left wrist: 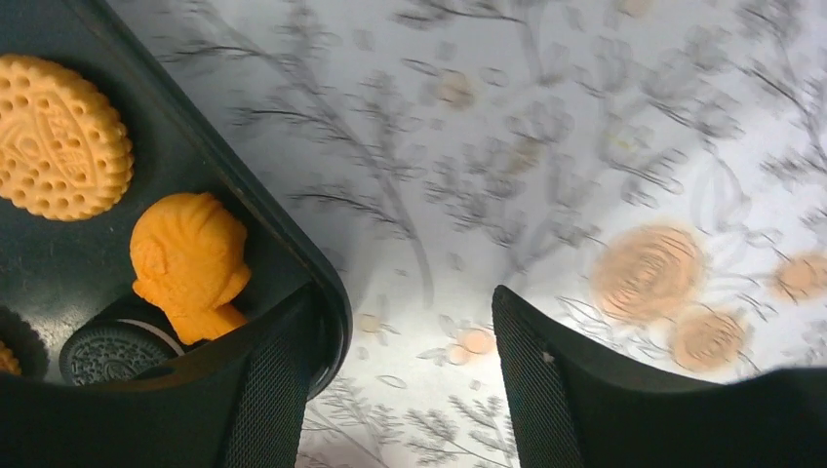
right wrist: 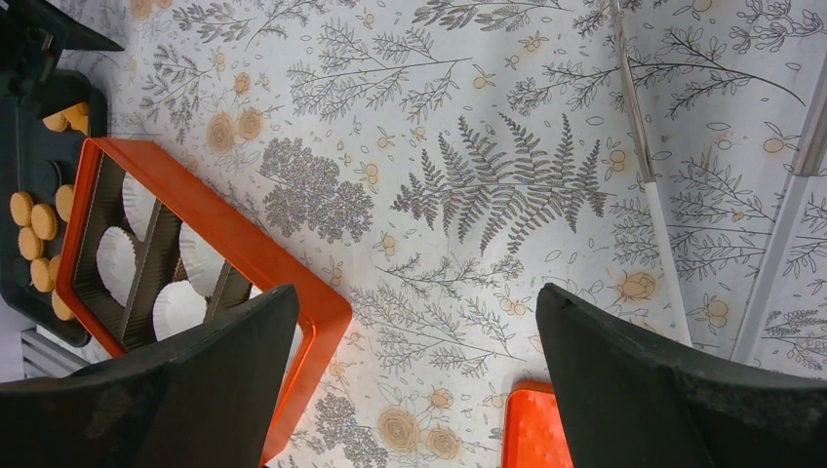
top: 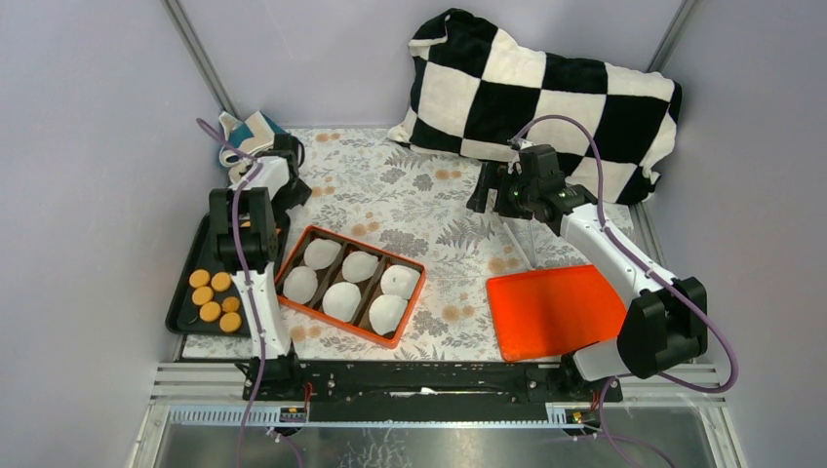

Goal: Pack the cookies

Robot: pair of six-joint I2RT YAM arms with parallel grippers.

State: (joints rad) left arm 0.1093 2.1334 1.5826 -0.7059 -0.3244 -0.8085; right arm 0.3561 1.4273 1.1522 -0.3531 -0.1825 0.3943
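Note:
Several round orange-yellow cookies [top: 211, 300] lie in a black tray [top: 185, 314] at the left. In the left wrist view a round cookie [left wrist: 60, 136], a small orange cookie [left wrist: 187, 261] and a dark sandwich cookie [left wrist: 112, 353] lie in the tray's corner [left wrist: 297, 255]. My left gripper [left wrist: 400, 390] is open and empty, one finger over the tray corner and the other over the cloth; it shows in the top view [top: 291, 191]. My right gripper [right wrist: 414, 380] is open and empty above the cloth, far right of the cookies [right wrist: 34, 219], and also shows from above [top: 485, 192].
An orange box [top: 414, 265] with white paper liners [top: 341, 299] stands right of the tray; it shows in the right wrist view [right wrist: 244, 244]. An orange lid [top: 556, 310] lies at the right front. A checkered pillow [top: 546, 93] and a folded cloth [top: 252, 129] lie at the back.

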